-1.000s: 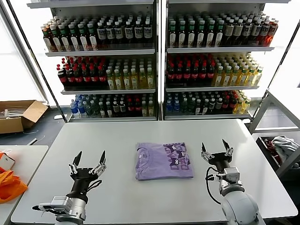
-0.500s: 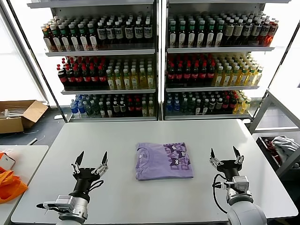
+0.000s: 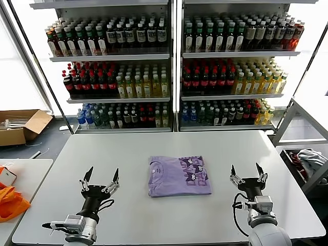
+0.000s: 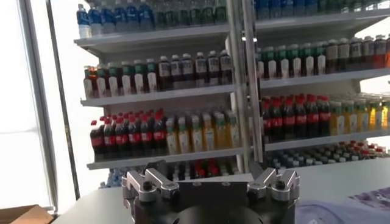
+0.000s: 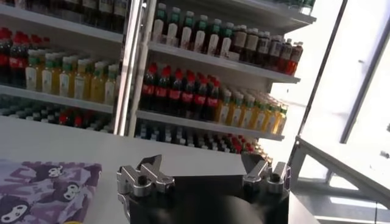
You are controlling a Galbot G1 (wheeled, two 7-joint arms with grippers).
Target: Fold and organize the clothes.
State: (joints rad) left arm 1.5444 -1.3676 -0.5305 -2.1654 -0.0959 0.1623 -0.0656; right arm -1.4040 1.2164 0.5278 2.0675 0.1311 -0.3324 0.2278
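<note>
Held above the near edge of the surface (image 3: 77, 154), the left tool (image 3: 100, 177) points its two dark fingers up and spread wide, with nothing between them. The right tool (image 3: 248, 171) sits the same way on the other side, its fingers apart and holding nothing. Both tools stand well apart from the shirt, one on each side of it.

Between them, near the middle of the white surface, lies the light purple T-shirt (image 3: 179, 175). It is folded into a neat, flat rectangle. Its collar is on the robot's left, and dark purple and white letters show on the top, toward the robot's right.

In the left wrist view, a bit of the purple T-shirt (image 4: 341, 210) shows beside the tool's base. In the right wrist view, the printed part of the T-shirt (image 5: 46, 189) lies on the surface near the tool.

Behind the surface stand tall shelves (image 3: 174, 55) full of drink bottles (image 3: 205, 77) in rows of red, yellow, green and dark colors. A cardboard box (image 3: 20, 125) sits on the floor far off on the robot's left.
</note>
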